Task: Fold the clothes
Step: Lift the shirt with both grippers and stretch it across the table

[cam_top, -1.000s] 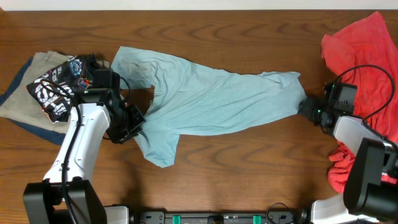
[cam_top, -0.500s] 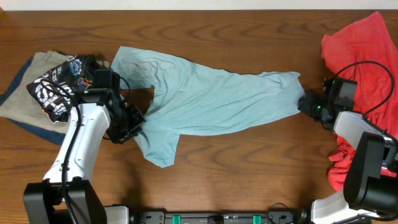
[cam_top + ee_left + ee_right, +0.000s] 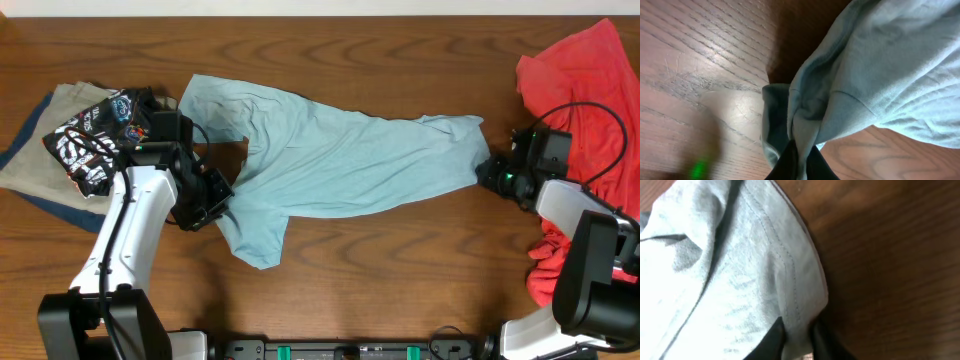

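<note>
Well, at the left edge of the overhead frame lies a heap of khaki and navy garments [image 3: 25, 165] with a black tee with white lettering [image 3: 90, 140] on top; none of that is my work. Just right of it, my left claw [image 3: 212, 197] is clamped on the light blue T-shirt [image 3: 340, 160] at its lower-left part. The left wrist view shows a bunched fold of blue cloth pinched between my dark fingers [image 3: 781, 167] at the bottom centre.

The shirt lies wrinkled on the worktop [image 3: 400, 280] across the middle of the frame, its long axis running left to right. At its right end my right claw [image 3: 487, 170] sits on the hem. In the right wrist view the stitched edge passes between my two dark fingers [image 3: 772, 337], which press close on either side of it.

Further right, the coral-red shirt [image 3: 590, 90] lies crumpled from the upper right corner down the right edge, partly under my right arm and touched by neither claw.

So the blue shirt spans from one claw to the other, each at one end of its long axis. Neither arm is nearer; each owns its end. I judge the next move is to draw the ends apart and flatten the cloth, since no fold is made yet.
</note>
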`<state>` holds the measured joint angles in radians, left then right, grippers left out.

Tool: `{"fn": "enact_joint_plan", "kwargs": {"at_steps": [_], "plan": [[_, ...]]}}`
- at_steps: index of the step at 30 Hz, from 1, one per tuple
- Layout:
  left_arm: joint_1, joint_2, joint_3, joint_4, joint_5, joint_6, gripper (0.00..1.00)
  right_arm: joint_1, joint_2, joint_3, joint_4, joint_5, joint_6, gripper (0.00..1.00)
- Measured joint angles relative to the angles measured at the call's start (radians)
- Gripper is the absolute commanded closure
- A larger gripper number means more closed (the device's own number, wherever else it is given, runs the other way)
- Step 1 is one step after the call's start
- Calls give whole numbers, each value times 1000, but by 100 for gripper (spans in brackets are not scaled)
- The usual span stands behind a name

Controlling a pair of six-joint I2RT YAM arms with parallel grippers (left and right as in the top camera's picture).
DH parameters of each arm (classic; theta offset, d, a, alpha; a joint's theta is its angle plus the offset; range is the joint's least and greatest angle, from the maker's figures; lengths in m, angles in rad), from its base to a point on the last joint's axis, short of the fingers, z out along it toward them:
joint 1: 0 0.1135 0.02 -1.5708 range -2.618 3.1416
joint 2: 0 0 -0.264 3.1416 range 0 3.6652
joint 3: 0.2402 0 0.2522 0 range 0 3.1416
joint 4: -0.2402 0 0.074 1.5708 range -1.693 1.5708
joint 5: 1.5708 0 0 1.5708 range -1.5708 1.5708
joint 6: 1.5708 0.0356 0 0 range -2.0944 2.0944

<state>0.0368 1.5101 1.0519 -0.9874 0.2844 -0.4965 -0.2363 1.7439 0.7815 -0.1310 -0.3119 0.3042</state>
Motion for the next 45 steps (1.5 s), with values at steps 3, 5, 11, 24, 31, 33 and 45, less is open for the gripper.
{"fn": "enact_joint_plan", "kwargs": {"at_steps": [3,5,11,24,31,33,45], "plan": [[0,0,0,0,0,0,94,0,4,-5,5,-15,3,99],[0,0,0,0,0,0,93,0,4,-6,8,-19,3,99],[0,0,0,-1,0,0,94,1,-9,9,-85,-53,0,99],[0,-23,235,-216,0,129,94,18,-357,444,-692,2,-87,99],[0,-146,502,-292,0,169,94,17,-446,715,-883,35,-116,99],[0,-183,566,-290,-1,175,94,16,-449,793,-926,47,-122,99],[1,-359,936,-248,-48,183,94,-55,-497,1185,-1035,117,-134,99]]}}
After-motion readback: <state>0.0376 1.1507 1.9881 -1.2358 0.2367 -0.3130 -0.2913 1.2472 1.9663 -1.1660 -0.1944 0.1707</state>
